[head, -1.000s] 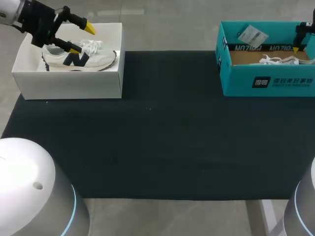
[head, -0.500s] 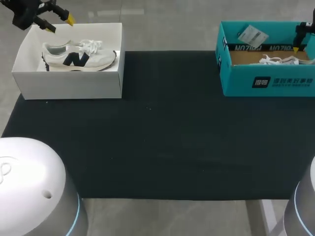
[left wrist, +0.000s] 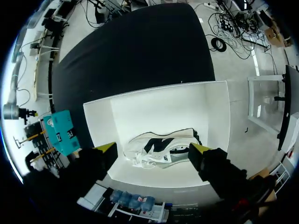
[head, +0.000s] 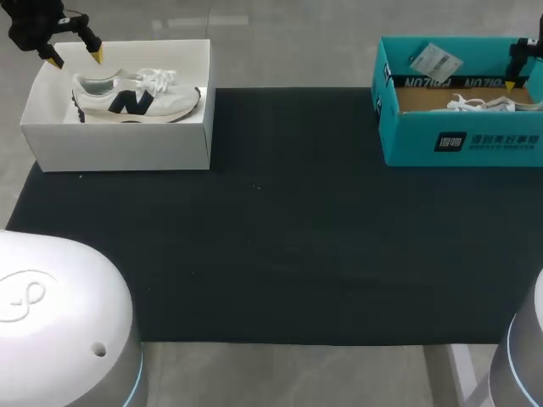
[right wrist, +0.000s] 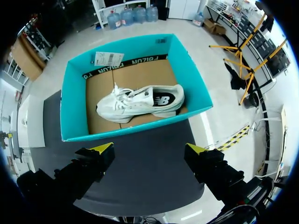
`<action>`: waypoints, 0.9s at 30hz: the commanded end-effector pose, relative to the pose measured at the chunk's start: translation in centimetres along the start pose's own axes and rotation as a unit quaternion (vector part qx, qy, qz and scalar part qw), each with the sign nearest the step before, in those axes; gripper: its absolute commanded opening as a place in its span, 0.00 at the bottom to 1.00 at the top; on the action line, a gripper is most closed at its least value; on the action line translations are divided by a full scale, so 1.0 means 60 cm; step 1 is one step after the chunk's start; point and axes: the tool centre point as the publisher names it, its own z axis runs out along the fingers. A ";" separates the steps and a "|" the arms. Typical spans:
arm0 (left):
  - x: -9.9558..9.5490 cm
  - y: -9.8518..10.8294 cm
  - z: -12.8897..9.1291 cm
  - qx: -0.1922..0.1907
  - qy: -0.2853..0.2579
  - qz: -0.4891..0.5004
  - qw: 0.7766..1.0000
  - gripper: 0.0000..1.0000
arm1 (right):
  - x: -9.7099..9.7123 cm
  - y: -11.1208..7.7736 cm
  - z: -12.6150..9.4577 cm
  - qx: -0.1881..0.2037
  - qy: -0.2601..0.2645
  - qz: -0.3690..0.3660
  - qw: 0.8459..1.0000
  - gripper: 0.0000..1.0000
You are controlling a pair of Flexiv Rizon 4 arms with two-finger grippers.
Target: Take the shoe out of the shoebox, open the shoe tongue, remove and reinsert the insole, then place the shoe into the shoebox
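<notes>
**Work surface.** Black table mat (head: 288,237), with one box at each far corner.

**Item 1, white shoebox** (head: 127,148). Far left of the mat, lid off. It holds a white sneaker (head: 136,93) with a dark side mark and a dark heel patch. The heel is to the left, the toe to the right, and the laces are loose over the tongue. The sneaker sits toward the far wall of the box.

**Item 2, teal shoebox** (head: 475,140). Far right, lid off, with a bare cardboard floor. A second white sneaker (right wrist: 140,102) lies on that floor, clear of the side walls. A white paper tag (right wrist: 108,58) rests against the far wall near the box's left corner.

**Tool, left gripper** (head: 76,59). It hangs above the far-left corner of the white shoebox. The yellow-tipped fingers are spread wide with nothing between them. In the left wrist view the sneaker lies below the gap, untouched.

**Tool, right gripper** (right wrist: 149,149). It is held high over the teal shoebox, at the right edge of the scene. The fingers are spread apart and empty, and the box and its sneaker lie ahead of the tips, well apart from them.
</notes>
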 end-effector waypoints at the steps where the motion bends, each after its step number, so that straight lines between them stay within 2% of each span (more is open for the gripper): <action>1: 0.033 0.016 0.015 0.061 0.028 -0.020 0.998 1.00 | 0.000 0.000 0.000 0.000 0.001 0.000 1.000 1.00; 3: 0.047 0.012 0.026 0.104 0.060 -0.048 0.992 1.00 | 0.000 0.000 0.000 0.000 0.001 0.000 1.000 1.00; 20: 0.047 0.012 0.026 0.104 0.060 -0.048 0.992 1.00 | 0.000 0.000 0.000 0.000 0.001 0.000 1.000 1.00; 21: 0.052 0.011 0.033 0.114 0.068 -0.046 0.990 1.00 | 0.000 0.000 0.000 0.000 0.001 0.000 1.000 1.00; 23: 0.068 0.017 0.046 0.100 0.079 -0.035 0.991 1.00 | 0.000 0.000 0.000 0.000 0.001 0.000 1.000 1.00; 27: 0.118 0.048 0.069 0.096 0.091 -0.039 0.990 1.00 | 0.000 0.000 0.000 0.000 0.001 0.000 1.000 1.00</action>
